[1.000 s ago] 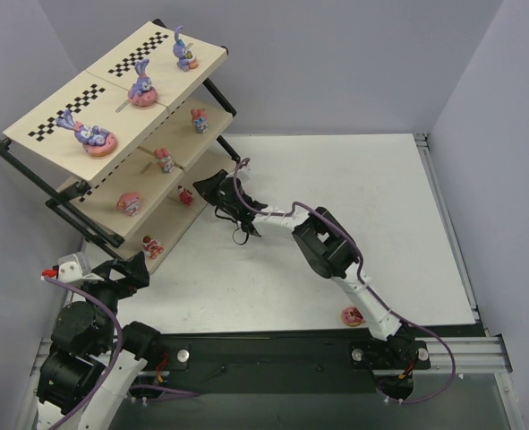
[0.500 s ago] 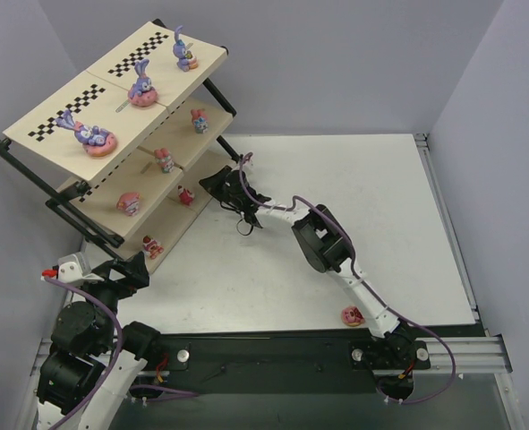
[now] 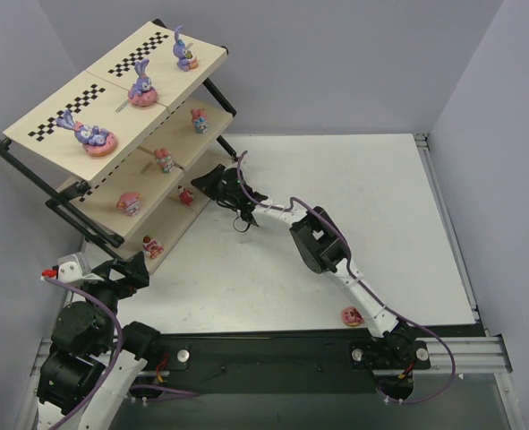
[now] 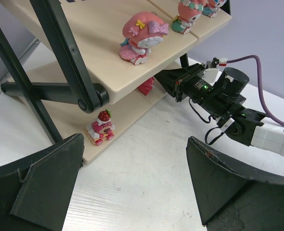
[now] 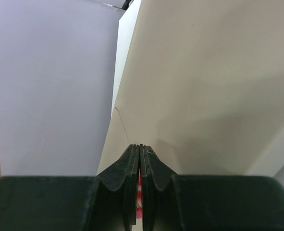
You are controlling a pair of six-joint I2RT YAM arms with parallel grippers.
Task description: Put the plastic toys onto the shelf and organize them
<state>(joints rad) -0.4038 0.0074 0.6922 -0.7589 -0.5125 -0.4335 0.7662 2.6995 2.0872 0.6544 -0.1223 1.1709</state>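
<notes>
R arm [image 3: 318, 242] has pushed a bit closer to the shelf [image 3: 206, 58] over the last sec: elbow drawn in twd the rack, wrist stretched further out. Its tip is now at the end of the bottom tier [image 4: 125, 110], just beside the red toy [image 3: 185, 195]. R fingers [image 5: 140, 147] are pressed together w/ no real gap. Wrist view shows a sliver of red low in the seam, but can't tell if that's a pinched bit of toy or just the toy behind them. My read: a nudge/tidy of the red toy w/ closed fingers, or the tail end of setting it down, not a fresh pick

Vs the earlier frame, the red toy sits in the same spot, so the reach hasn't shifted it yet. Nothing else moved either:
- 3 bunnies [image 3: 141, 85] on the top tier [image 3: 170, 85]
- 3 pink figs [image 3: 164, 159] on the mid tier [image 4: 108, 53]
- strawberry toy [image 4: 101, 128] at the near end of the bottom tier

L arm [image 3: 85, 327] is unchanged, parked by the shelf's foot. L fingers [image 4: 134, 140] are spread fully wide, holding nothing

For the task: 8 toys are up. 1 pink toy [image 3: 352, 315] lies on the table [image 3: 354, 179] near the R arm's base, well apart from the shelf. That one's left to fetch, prob by the R arm once it backs out
</notes>
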